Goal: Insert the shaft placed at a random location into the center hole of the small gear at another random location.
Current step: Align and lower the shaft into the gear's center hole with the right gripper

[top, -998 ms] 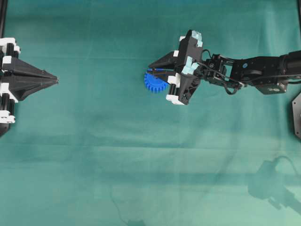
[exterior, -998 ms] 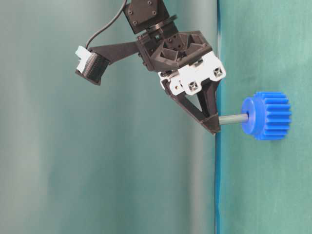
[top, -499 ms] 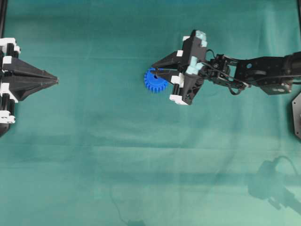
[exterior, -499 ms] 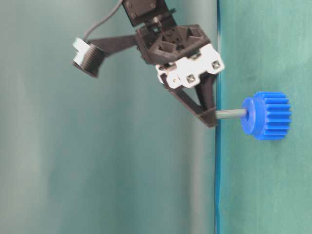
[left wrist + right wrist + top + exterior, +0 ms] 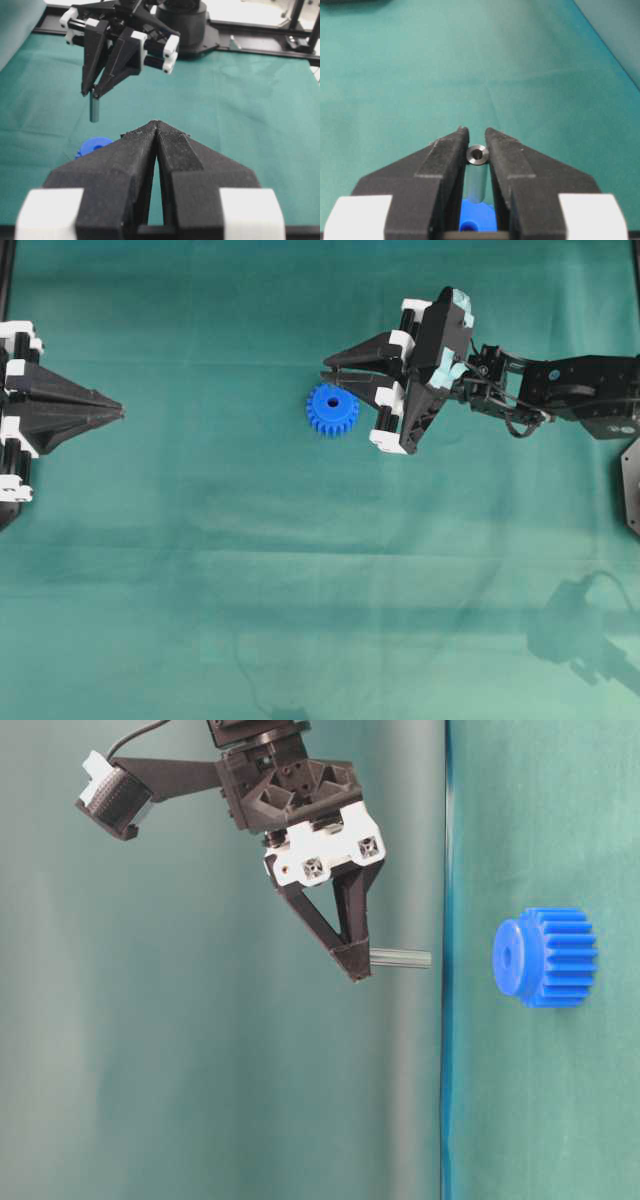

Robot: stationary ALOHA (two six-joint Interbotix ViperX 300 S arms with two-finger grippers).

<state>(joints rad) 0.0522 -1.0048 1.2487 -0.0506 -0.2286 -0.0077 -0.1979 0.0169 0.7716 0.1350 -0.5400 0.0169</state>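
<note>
The small gear (image 5: 328, 410), bright blue, lies flat on the green cloth with its center hole (image 5: 330, 400) facing up and nothing in it. My right gripper (image 5: 324, 372) is shut on the shaft (image 5: 400, 958), a short silver-grey pin held by its upper end. The pin hangs well above the gear (image 5: 545, 957), roughly in line with the hole (image 5: 512, 957). In the right wrist view the shaft (image 5: 477, 155) sits end-on between the fingers, with the gear (image 5: 477, 220) below it. My left gripper (image 5: 115, 412) rests shut at the far left, holding nothing.
Green cloth (image 5: 300, 590) covers the whole table. The left wrist view shows the right gripper (image 5: 95, 92) and pin (image 5: 94, 110) above the gear (image 5: 95, 146), with black frame rails (image 5: 250, 30) behind the right arm's base.
The right gripper has risen and drawn back from the gear with the shaft. The pin's tip, earlier at the hub hole, now hangs clear of it. The left arm has not moved.
</note>
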